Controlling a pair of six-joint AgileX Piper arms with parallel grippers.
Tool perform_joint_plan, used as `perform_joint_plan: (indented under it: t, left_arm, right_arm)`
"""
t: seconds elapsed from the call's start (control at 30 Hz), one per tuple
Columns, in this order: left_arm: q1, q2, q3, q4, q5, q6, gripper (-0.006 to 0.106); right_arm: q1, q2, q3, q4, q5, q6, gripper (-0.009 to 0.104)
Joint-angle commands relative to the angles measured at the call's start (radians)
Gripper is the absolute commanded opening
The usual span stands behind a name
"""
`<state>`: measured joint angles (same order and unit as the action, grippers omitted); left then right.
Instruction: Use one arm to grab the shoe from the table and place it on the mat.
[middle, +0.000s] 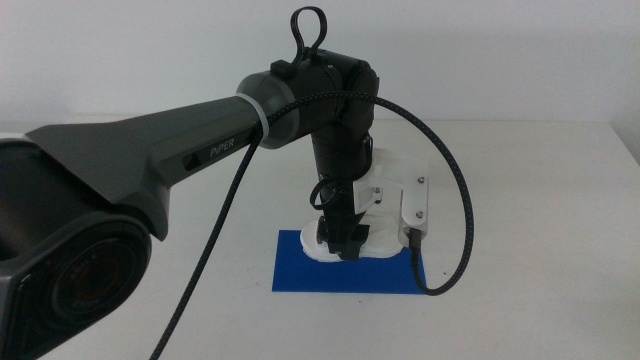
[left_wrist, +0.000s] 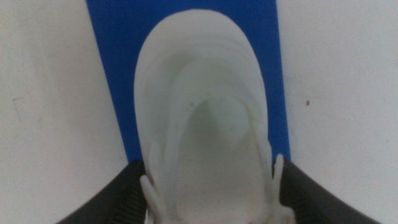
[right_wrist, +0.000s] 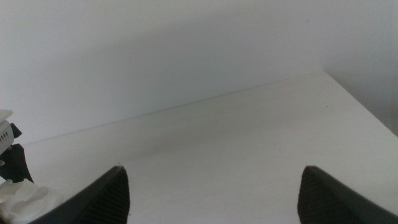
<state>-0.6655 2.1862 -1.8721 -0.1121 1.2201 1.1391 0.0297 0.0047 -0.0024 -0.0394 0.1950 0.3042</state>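
The white shoe (middle: 328, 250) is held just above the blue mat (middle: 300, 272) at the middle of the table (middle: 540, 200). My left arm reaches in from the left, and my left gripper (middle: 348, 240) points down onto the shoe. In the left wrist view the shoe (left_wrist: 205, 106) fills the space between my left gripper's (left_wrist: 211, 183) two dark jaws, which press against its sides, with the mat (left_wrist: 112, 62) under it. The shoe's straps are hidden. My right gripper (right_wrist: 214, 186) is open and empty over bare table and is out of the middle view.
The left arm's black cable (middle: 455, 200) loops out to the right of the gripper, over the mat's right edge. A small dark mark (left_wrist: 306, 102) lies on the table beside the mat. Part of the left gripper (right_wrist: 9, 146) shows in the right wrist view.
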Motion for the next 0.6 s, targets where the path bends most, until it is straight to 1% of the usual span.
perform_joint_plan:
  t: [0.0,0.2,0.27,0.33,0.4,0.43,0.5,0.57]
  left_arm:
    - [0.011,0.002,0.005,0.003,0.001,-0.003,-0.002]
    - [0.018,0.04,0.005,-0.01,0.001,-0.014,-0.001]
    - [0.018,0.051,0.005,-0.012,0.001,-0.011,0.001]
    - [0.018,0.055,0.005,-0.012,0.001,-0.011,0.006]
    - [0.018,0.06,0.005,-0.012,0.001,-0.011,0.014]
    - [0.018,0.06,0.005,-0.022,0.001,0.008,0.025]
    - [0.018,0.06,0.005,-0.035,0.001,0.014,0.038]
    - [0.018,0.06,0.005,-0.039,0.001,0.014,0.053]
  right_arm:
    - [0.002,-0.005,0.002,-0.006,-0.009,-0.004,0.079]
    - [0.002,-0.005,0.002,-0.006,-0.009,-0.004,0.079]
    - [0.002,-0.005,0.002,-0.006,-0.009,-0.004,0.079]
    - [0.002,-0.005,0.002,-0.006,-0.009,-0.004,0.079]
    - [0.002,-0.005,0.002,-0.006,-0.009,-0.004,0.079]
    - [0.002,-0.005,0.002,-0.006,-0.009,-0.004,0.079]
    - [0.002,-0.005,0.002,-0.006,-0.009,-0.004,0.079]
    - [0.002,-0.005,0.002,-0.006,-0.009,-0.004,0.079]
